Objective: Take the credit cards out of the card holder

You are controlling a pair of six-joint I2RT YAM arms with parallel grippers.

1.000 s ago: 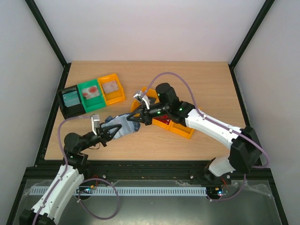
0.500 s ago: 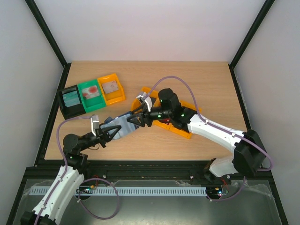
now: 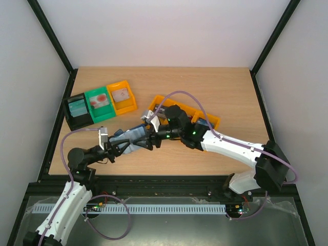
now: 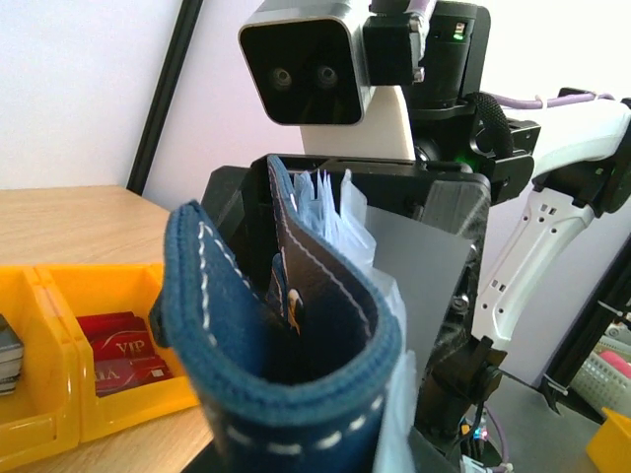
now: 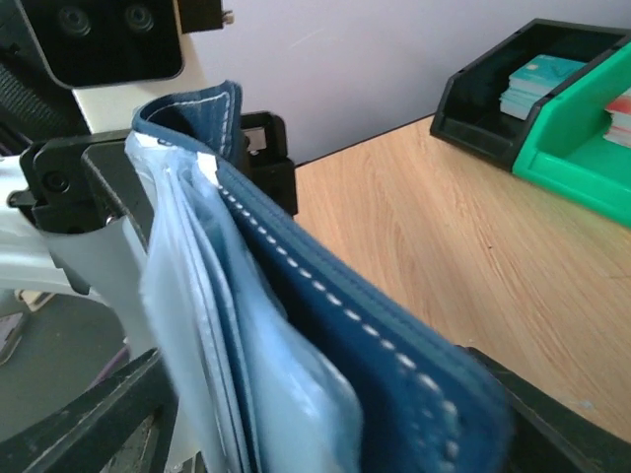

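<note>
The card holder (image 3: 129, 137), a navy wallet with white stitching, is held off the table, and my left gripper (image 3: 121, 146) is shut on its near end. It fills the left wrist view (image 4: 296, 335) and stands unfolded, showing pale blue-grey pockets (image 4: 340, 222). My right gripper (image 3: 147, 137) is open, with a finger on each side of the holder's far end (image 5: 325, 325). Credit cards lie in the bins: teal ones (image 5: 537, 74) in the black bin and red ones (image 4: 123, 360) in the orange tray. I cannot tell whether any card sits in the pockets.
An orange three-compartment tray (image 3: 207, 122) lies behind my right arm. Black (image 3: 77, 110), green (image 3: 98, 102) and orange (image 3: 121, 96) bins stand in a row at the back left. Black frame posts run along the table's sides.
My right gripper has opened around the holder's end. My left gripper has kept its hold and barely moved.
</note>
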